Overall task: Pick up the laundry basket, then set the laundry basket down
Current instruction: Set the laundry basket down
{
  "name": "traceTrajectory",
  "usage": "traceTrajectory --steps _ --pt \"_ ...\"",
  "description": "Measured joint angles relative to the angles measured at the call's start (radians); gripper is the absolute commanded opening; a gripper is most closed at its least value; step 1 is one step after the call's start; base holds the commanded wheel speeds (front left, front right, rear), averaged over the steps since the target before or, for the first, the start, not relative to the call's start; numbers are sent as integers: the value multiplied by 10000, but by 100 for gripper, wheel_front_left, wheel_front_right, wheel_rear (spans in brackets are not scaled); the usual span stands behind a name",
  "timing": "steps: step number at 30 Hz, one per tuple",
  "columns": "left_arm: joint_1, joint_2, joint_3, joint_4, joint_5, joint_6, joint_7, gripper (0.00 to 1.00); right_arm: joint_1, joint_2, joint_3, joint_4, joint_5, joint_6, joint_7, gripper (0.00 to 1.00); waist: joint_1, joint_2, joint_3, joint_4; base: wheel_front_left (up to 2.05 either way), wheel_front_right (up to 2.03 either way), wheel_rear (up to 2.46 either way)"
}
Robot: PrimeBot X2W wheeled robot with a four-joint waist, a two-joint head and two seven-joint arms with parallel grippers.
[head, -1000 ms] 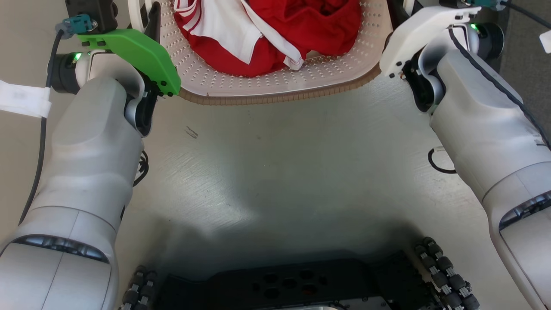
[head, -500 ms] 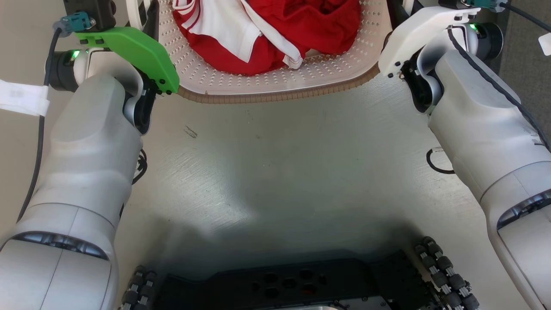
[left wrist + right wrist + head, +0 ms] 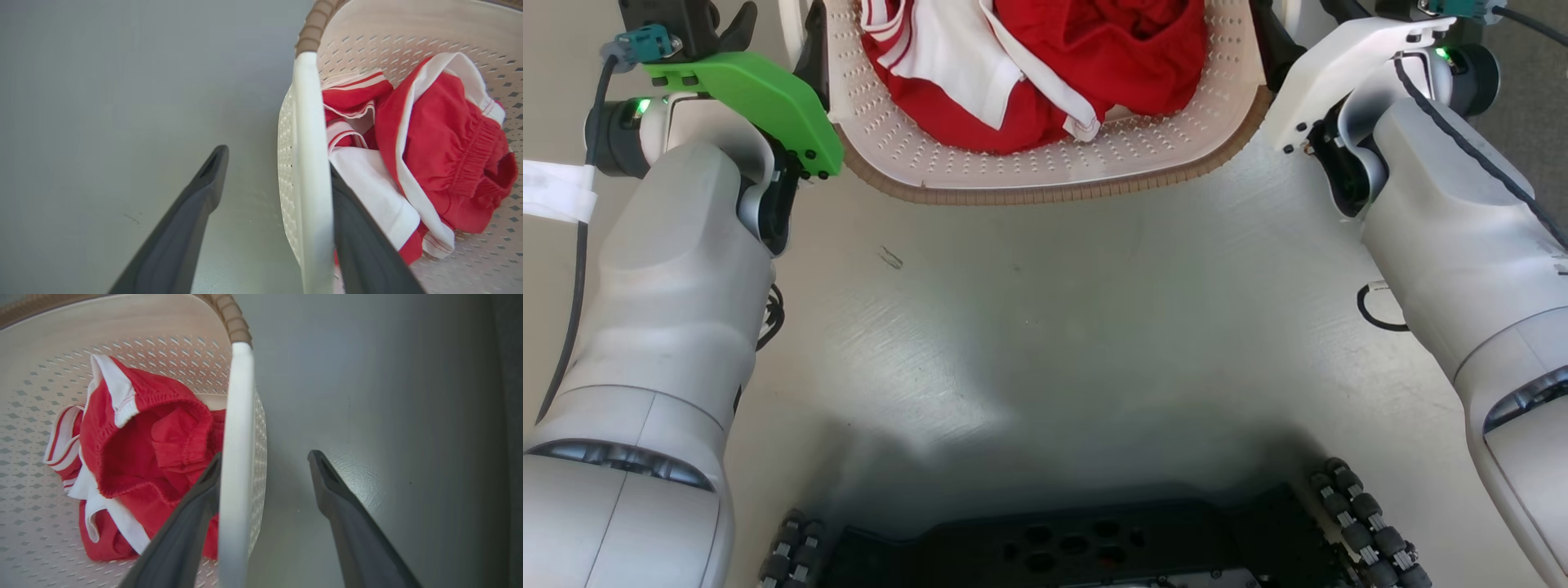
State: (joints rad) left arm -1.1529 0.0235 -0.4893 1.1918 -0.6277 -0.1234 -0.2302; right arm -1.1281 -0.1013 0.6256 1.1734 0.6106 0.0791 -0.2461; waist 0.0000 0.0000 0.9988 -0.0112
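The laundry basket, cream and perforated with a brown woven rim, stands on the pale floor at the top of the head view and holds red and white clothes. In the left wrist view my left gripper is open. It straddles the basket's white side handle, with one finger outside and the other inside against the handle. My right gripper is open too. Its inner finger lies by the other white handle, and its outer finger stands well apart over the floor.
My dark wheeled base sits at the near edge of the floor, with my pale forearms on either side of the basket. A darker strip of carpet runs along the far right. A thin black cable loop hangs by my right arm.
Both grippers have opened. The left gripper's outer finger now shows apart from the handle. The basket's near rim looks more level than before.
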Motion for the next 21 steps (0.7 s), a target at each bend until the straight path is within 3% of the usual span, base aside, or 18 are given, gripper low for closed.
traceTrajectory --steps 15,21 --pt "242 40 -25 -33 -2 -8 -186 100 652 35 -102 63 65 174 -31 100 0 0 -1100 6 0 0 0" --pt "742 332 27 -109 0 -10 -215 100 985 10 -360 -136 148 174 -42 100 0 0 -1847 -7 0 0 0"
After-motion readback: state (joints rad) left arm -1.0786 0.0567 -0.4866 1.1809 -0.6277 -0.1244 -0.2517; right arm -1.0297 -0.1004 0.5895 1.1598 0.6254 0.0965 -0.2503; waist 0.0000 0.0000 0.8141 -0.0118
